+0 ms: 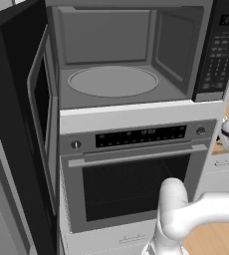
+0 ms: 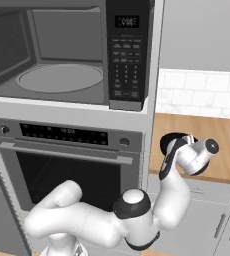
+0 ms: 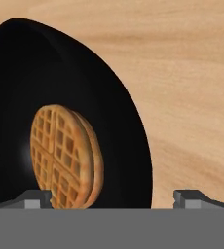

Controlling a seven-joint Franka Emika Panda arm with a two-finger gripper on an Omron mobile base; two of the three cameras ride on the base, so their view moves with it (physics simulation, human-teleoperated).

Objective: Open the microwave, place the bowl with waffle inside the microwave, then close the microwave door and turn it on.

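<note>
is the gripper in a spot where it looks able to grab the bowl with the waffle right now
Probably yes. The gripper is open just above the bowl on the wooden counter, one fingertip over the waffle, the other beyond the rim, nothing between.

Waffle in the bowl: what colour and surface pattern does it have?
Orange-brown with a square grid pattern; the waffle shows best in the hand view.

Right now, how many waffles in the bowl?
1. A single waffle lies in the black bowl, which sits on the wooden counter, close in front of the open fingers. Its edge looks doubled, so a second underneath can't be excluded.
</note>
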